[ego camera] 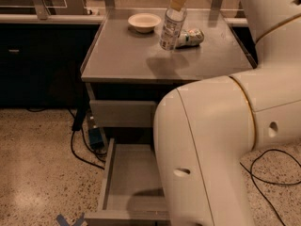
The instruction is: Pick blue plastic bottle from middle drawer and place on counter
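Observation:
The blue plastic bottle (pixel 172 28), clear with a pale label, hangs slightly tilted from its top in my gripper (pixel 177 4), which is shut on it. It is held just above the back of the counter (pixel 122 55), with its shadow on the grey top below. The middle drawer (pixel 134 173) is pulled open at the bottom and its floor is bare. My large white arm (pixel 221 140) hides the drawer's right side.
A white bowl (pixel 144 21) sits at the back of the counter, left of the bottle. A silver-and-green can (pixel 192 36) lies on its side just right of the bottle. A closed drawer front (pixel 123 113) is above the open drawer. Black cables (pixel 82 145) lie on the floor.

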Controlling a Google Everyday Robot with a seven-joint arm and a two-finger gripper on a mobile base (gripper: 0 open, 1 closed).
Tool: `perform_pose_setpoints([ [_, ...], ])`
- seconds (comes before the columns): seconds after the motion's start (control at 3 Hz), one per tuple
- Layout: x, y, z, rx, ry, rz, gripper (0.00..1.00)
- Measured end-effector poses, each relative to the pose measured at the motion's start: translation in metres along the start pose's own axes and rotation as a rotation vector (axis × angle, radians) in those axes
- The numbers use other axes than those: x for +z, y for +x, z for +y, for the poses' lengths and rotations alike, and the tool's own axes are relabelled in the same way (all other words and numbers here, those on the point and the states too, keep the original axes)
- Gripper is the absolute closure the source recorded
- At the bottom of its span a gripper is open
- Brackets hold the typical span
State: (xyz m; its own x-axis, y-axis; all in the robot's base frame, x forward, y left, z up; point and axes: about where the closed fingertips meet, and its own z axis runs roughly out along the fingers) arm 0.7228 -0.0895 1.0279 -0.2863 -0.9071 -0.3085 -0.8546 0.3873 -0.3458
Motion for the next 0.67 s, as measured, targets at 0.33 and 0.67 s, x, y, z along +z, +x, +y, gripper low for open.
perform_pose_setpoints([
  [0.33, 0.007, 0.008, 0.012, 0.009, -0.061, 0.016, 1.00],
  [0.67, 0.034, 0.020, 0.020, 0.061, -0.134, 0.022, 1.00],
])
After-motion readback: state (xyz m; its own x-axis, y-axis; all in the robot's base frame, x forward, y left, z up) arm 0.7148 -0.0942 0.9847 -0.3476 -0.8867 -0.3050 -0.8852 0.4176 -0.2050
